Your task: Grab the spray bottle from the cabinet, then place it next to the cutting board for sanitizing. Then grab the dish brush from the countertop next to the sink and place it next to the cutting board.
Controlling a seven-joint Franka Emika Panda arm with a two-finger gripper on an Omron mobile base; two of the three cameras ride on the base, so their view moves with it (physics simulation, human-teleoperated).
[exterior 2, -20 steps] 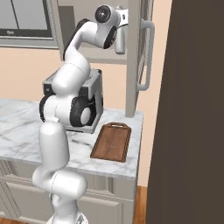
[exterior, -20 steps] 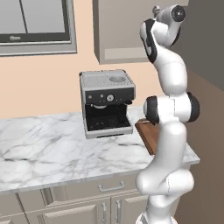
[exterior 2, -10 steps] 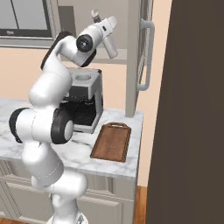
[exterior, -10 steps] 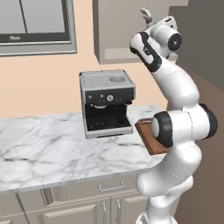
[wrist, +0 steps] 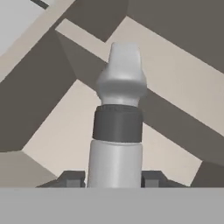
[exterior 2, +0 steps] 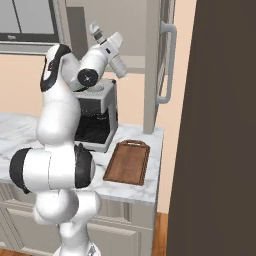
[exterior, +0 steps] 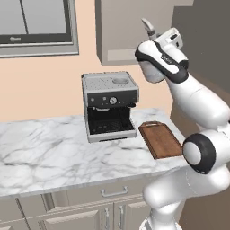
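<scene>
The arm (exterior: 197, 103) is a chain of smooth, glossy white rounded segments, thick as pipes, with bulbous joints. Black bands ring the joints, widest on the big round one (exterior 2: 50, 169) low on the body. Two small dark square fingertips (wrist: 72, 179) end the hand.

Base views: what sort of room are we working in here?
A kitchen, rendered: a marble countertop over drawers, a coffee machine with a cutting board beside it, and a wall cabinet above.
</scene>
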